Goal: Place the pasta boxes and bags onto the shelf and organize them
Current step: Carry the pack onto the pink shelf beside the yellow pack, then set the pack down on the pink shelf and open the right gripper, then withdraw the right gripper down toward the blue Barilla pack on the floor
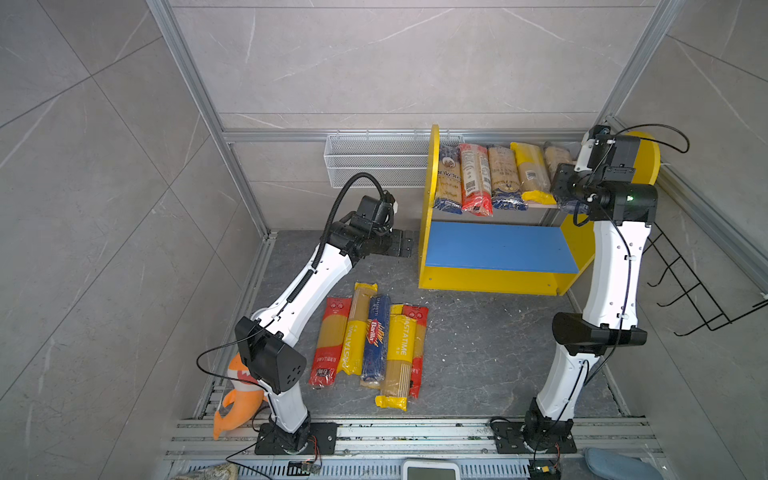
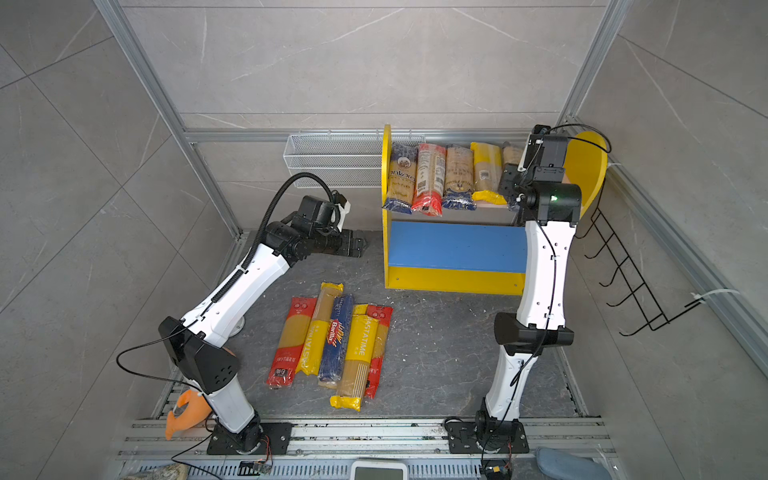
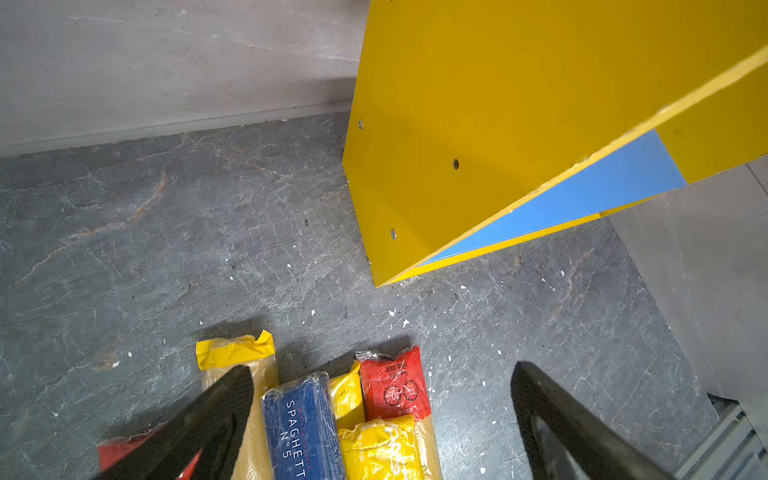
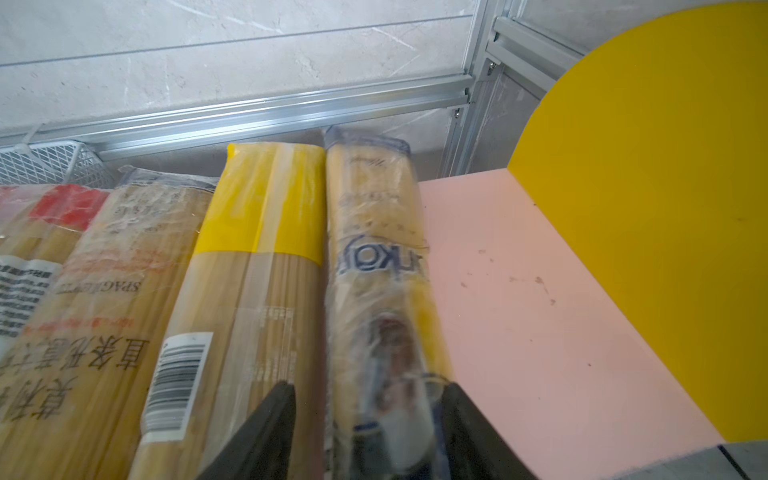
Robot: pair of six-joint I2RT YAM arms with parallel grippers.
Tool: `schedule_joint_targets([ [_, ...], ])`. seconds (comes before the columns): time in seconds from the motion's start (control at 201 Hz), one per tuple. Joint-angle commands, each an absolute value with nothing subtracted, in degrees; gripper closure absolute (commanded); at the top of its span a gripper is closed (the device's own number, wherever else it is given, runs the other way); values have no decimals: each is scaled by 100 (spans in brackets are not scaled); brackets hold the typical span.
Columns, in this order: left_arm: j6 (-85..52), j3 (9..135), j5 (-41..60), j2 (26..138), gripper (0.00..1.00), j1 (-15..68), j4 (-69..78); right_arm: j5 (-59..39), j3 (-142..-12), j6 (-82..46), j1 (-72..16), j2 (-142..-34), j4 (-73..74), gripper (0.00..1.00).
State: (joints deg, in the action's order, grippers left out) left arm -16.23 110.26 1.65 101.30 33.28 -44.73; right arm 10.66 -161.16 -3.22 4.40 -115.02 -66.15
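Note:
The shelf [image 1: 498, 249] with yellow sides stands at the back right. Several spaghetti bags lie side by side on its pink upper board [image 4: 540, 311]. My right gripper [image 4: 368, 385] straddles the near end of the rightmost one, a clear bag with dark blue ends [image 4: 374, 249]. Its jaws are open, with a gap at one finger. On the floor lie several more packs, among them the dark blue Barilla box [image 1: 376, 336], a yellow-ended bag [image 1: 397, 357] and a red-ended bag [image 1: 330, 340]. My left gripper [image 3: 382, 368] hangs open and empty above their far ends, left of the shelf [image 3: 457, 124].
A white wire mesh basket [image 1: 374, 162] hangs on the back wall left of the shelf. A black wire rack [image 1: 698, 291] hangs on the right wall. An orange plush toy [image 1: 239, 395] lies by the left arm's base. Aluminium rails [image 1: 415, 432] run along the front.

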Motion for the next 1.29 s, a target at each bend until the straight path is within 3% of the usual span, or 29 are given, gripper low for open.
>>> schedule_joint_targets([
  [0.0, -1648, 10998, 184, 9774, 0, 3283, -4407, 1065, -16170, -432, 475, -11600, -6548, 39],
  [0.224, -1679, 10916, 158, 9663, 0, 3287, -4421, 1097, -16178, -439, 484, -11469, -6522, 37],
  [0.279, -1670, 10908, 158, 9647, 0, 3287, -4419, 1110, -16166, -433, 482, -11369, -6488, 33],
  [0.299, -1666, 10907, 158, 9636, 0, 3287, -4421, 1127, -16157, -438, 483, -11325, -6474, 24],
  [0.324, -1661, 10907, 159, 9638, 0, 3287, -4418, 1142, -16139, -445, 483, -11259, -6433, 21],
  [0.876, -1687, 10116, 191, 8893, 0, 3282, -4175, 714, -14848, -666, 290, -9651, -6707, 19],
  [1.289, -2132, 8321, -166, 7440, 0, 3287, -3903, 983, -13117, -1027, -1248, -8629, -7398, 19],
])
